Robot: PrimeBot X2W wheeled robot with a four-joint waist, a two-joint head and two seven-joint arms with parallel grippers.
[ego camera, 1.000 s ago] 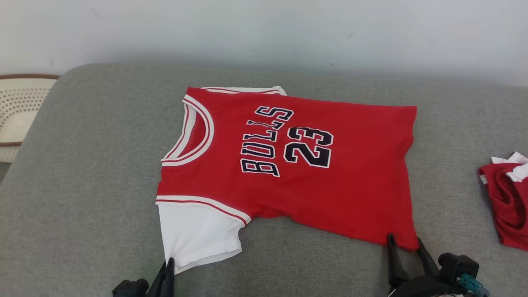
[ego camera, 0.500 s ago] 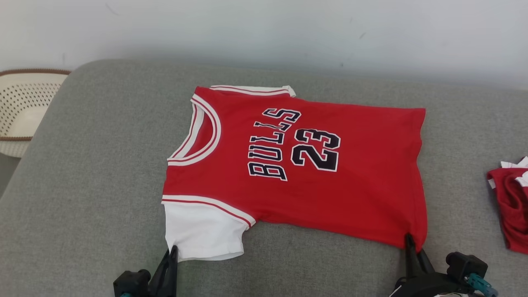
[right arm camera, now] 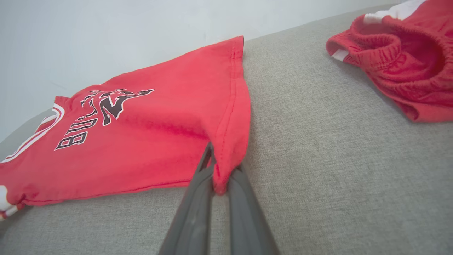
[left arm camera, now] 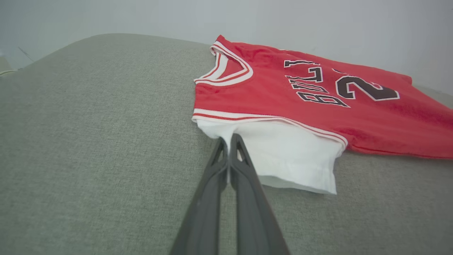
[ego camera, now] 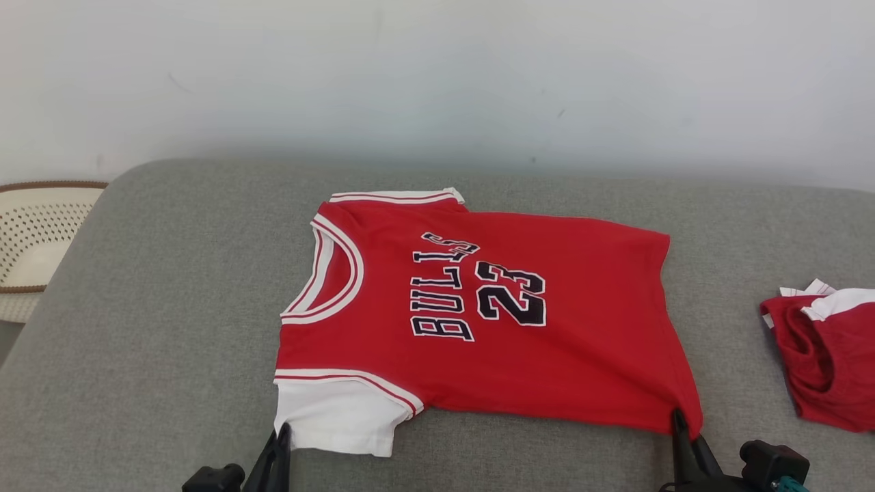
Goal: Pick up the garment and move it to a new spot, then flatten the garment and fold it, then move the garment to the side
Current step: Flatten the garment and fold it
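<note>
Right jaws have clamped the jersey (ego camera: 581, 355); shorts (ego camera: 820, 369) lie nearby.

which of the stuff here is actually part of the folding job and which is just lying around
Part of the job:
- red Bulls 23 jersey, lying face up
- left gripper, shut on its white sleeve
- right gripper, shut on its hem corner
- grey upholstered surface under the jersey

Just lying about:
- red shorts, crumpled at the right
- cream perforated basket, off the left edge
</note>
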